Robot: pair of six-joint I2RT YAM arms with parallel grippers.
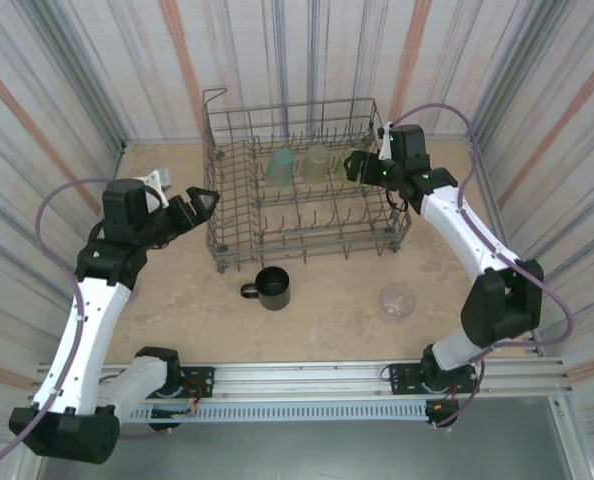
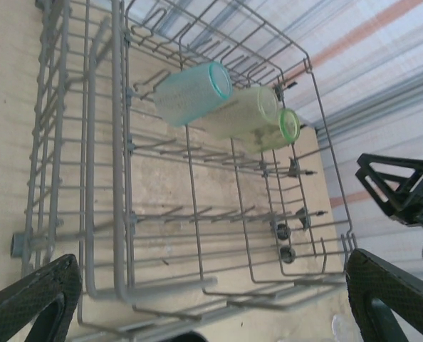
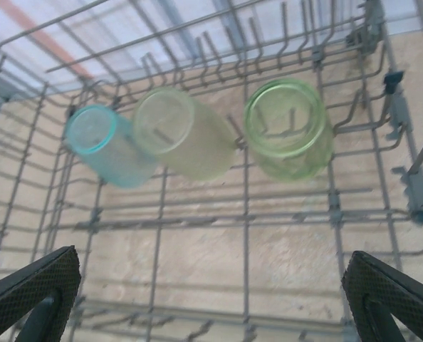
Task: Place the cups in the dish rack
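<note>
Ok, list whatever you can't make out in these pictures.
- Top external: the translucent green tumbler in the grey wire dish rack is partly hidden by the right tool.
- Top external: the clear round tumbler on the table is too faint to tell upright from tipped.
- Top external: the black handled mug is too dark inside to see into.

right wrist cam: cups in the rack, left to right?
teal cup → pale cup → green cup
</note>
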